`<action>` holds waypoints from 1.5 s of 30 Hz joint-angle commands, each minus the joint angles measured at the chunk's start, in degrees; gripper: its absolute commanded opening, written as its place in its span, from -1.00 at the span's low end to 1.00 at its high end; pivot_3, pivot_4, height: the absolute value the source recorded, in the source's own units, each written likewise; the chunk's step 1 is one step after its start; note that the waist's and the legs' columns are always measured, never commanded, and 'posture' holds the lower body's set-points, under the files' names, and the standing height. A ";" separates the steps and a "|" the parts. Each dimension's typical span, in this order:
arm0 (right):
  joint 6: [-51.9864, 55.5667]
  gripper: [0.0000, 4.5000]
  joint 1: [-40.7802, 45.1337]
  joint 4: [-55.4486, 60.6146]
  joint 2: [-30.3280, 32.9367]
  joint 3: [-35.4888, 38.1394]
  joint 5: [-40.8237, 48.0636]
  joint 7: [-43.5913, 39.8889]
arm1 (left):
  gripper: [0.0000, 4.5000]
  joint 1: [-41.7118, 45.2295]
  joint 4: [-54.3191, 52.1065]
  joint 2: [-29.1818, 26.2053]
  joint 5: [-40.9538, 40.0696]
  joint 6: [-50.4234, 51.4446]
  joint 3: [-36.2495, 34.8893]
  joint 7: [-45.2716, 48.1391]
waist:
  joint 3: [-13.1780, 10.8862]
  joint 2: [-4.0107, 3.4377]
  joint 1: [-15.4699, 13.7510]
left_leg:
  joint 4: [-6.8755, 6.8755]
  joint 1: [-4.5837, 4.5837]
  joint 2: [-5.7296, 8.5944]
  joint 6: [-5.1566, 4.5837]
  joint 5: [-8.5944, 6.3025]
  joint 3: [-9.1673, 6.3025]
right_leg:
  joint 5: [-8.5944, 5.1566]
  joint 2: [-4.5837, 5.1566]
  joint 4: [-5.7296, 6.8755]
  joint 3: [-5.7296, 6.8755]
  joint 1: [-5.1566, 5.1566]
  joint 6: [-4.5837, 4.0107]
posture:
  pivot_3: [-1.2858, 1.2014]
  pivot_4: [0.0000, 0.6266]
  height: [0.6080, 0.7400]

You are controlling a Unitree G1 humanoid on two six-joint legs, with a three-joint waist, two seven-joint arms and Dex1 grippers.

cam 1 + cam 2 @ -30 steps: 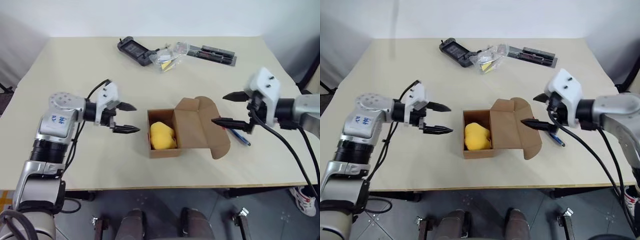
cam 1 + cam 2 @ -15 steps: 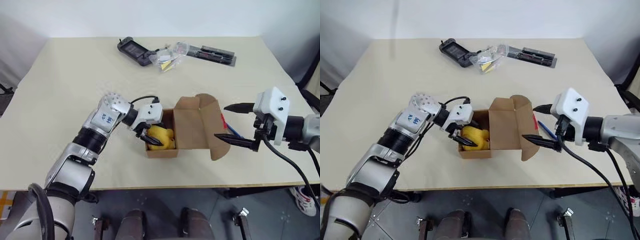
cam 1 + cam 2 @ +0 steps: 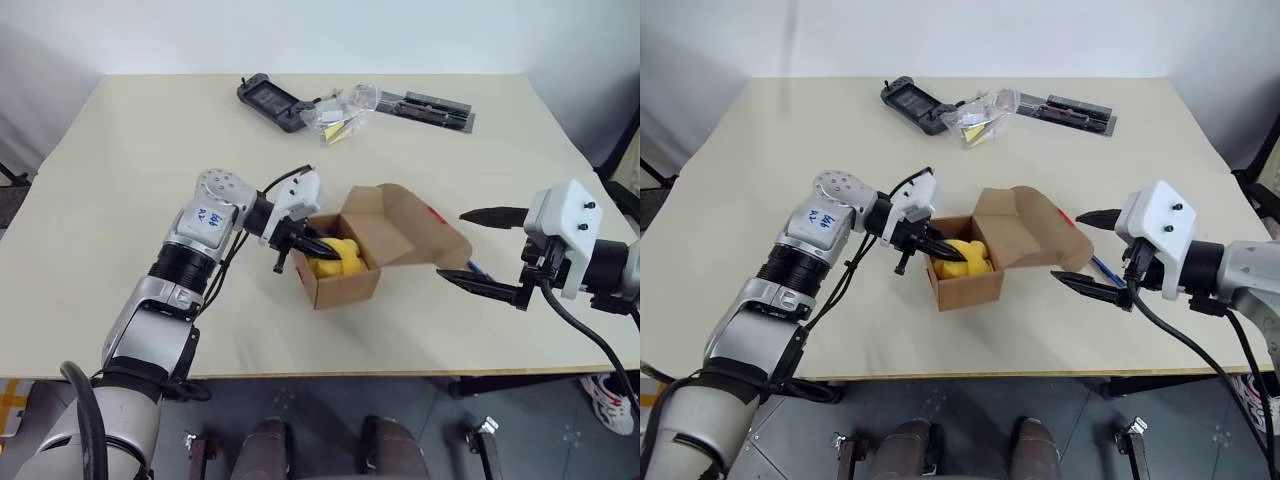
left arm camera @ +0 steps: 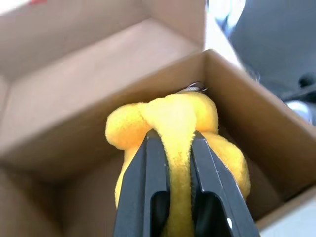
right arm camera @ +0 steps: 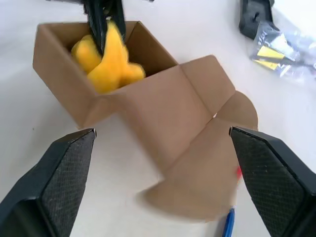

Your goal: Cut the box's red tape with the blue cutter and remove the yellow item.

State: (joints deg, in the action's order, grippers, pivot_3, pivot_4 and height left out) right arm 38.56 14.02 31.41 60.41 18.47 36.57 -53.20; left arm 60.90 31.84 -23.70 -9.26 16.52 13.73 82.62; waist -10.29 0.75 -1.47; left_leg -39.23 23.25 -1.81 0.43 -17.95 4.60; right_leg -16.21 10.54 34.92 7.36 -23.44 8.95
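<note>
The box (image 3: 345,283) stands open near the table's middle, its lid flap (image 3: 412,234) lying out to the right. A scrap of the red tape (image 3: 437,214) clings to that flap. Inside lies the yellow item (image 3: 337,257), soft and fluffy. My left gripper (image 3: 320,248) reaches in from the left, shut on the yellow item (image 4: 173,116), which bulges between the black fingers (image 4: 153,163). My right gripper (image 3: 452,243) hovers open just right of the flap, holding nothing. The blue cutter (image 3: 478,268) lies on the table behind its lower finger.
A black device (image 3: 268,100), a clear plastic bag (image 3: 340,118) and a flat black tool strip (image 3: 437,108) lie along the far edge. The table's front edge (image 3: 320,375) runs close below the box.
My left gripper reached into the box from the left and closed on the yellow item. The box turned and slid a little right. My right gripper drew back to the right, still open.
</note>
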 commanded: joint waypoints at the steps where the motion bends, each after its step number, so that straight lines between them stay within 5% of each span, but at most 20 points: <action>1: -1.77 1.00 0.64 -0.07 0.28 1.84 0.56 -1.08 | -0.99 -0.33 -3.85 0.15 -3.40 2.89 -3.25 -1.17 | 0.00 0.00 0.02 | 0.00 0.00 0.00 0.00 0.00 0.00 | 0.00 0.00 0.00 0.00 0.00 0.00 | 0.03 -0.52 1.00; 17: -6.35 1.00 3.25 -5.32 -2.61 1.13 2.59 -6.61 | -0.99 -1.01 -9.96 -2.83 -9.80 10.98 -16.75 -17.73 | -0.01 0.01 0.08 | -0.01 -0.03 0.00 0.00 0.00 -0.03 | 0.00 0.00 0.05 0.01 0.02 0.01 | 0.03 -0.52 1.00; 21: -12.99 1.00 2.44 -12.84 -4.77 0.30 1.02 -12.78 | -0.99 -1.59 -9.51 -7.99 -7.91 14.12 -24.98 -32.87 | -0.10 0.17 0.16 | -0.02 -0.04 0.00 0.00 0.00 -0.06 | 0.00 0.00 0.05 0.03 0.05 0.01 | 0.03 -0.52 1.00; 27: -13.91 1.00 10.62 -20.72 -8.97 -2.44 3.33 -14.37 | -0.99 -16.04 -14.58 -17.16 -3.83 17.29 -26.12 -39.51 | -0.08 0.13 1.69 | 0.19 -0.30 -0.02 0.02 0.01 -0.01 | 0.00 -0.01 0.23 -0.02 0.04 0.01 | 0.03 -0.52 1.00; 37: -13.91 1.00 17.23 -30.56 -11.81 -3.55 4.62 -19.24 | -0.99 -28.75 -17.77 -22.15 -4.35 16.73 -33.04 -45.16 | -0.21 0.46 0.28 | 0.01 -0.12 -0.02 0.05 0.01 -0.12 | 0.01 0.00 0.19 0.05 0.05 0.01 | 0.03 -0.52 1.00; 45: -16.20 1.00 21.28 -35.51 -12.67 -5.41 1.65 -21.51 | 0.13 -33.58 -22.91 -25.28 -8.91 18.87 -34.97 -40.70 | -0.21 0.47 0.32 | 0.02 -0.13 -0.03 0.06 0.02 -0.09 | 0.00 0.00 0.23 0.03 0.02 0.01 | 0.03 -0.52 1.00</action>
State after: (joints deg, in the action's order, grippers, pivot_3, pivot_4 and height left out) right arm 23.85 33.98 -3.88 47.89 12.60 38.59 -74.16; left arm 27.38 12.49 -47.47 -16.29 35.72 -18.50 41.09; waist -10.49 1.21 -1.15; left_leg -39.21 23.13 -1.84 0.49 -17.93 4.52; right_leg -16.20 10.54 35.14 7.39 -23.41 8.96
